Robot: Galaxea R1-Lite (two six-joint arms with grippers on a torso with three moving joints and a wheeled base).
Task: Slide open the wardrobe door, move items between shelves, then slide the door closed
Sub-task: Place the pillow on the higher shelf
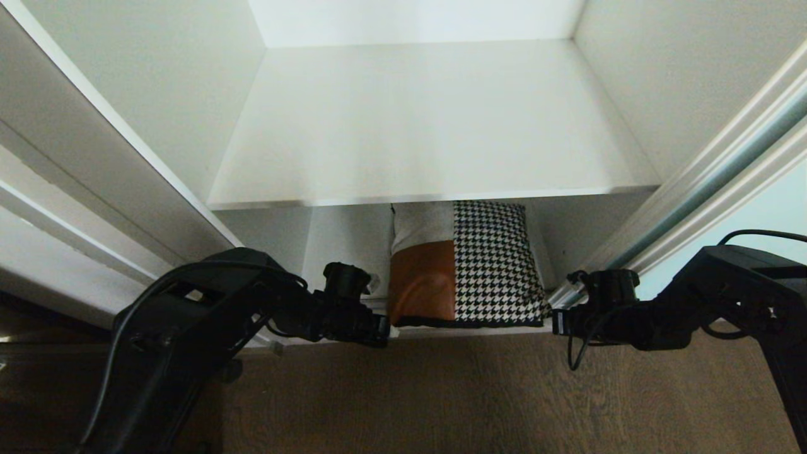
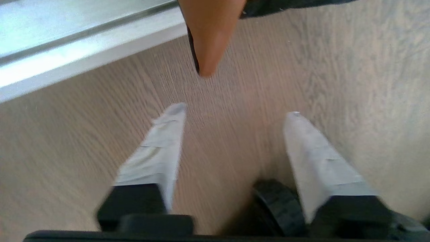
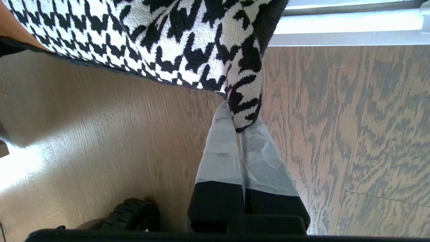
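I look down into an open white wardrobe. A broad matte upper shelf overhangs the lower compartment, where the soft cushion lies: houndstooth weave beside a smooth tan-orange patch, black edging. My left gripper hangs with fingers spread wide, holding nothing, just short of the cushion's orange corner above wood-grain floor. My right gripper pinches the houndstooth corner tight. The frosted aqua sliding door stands at the right.
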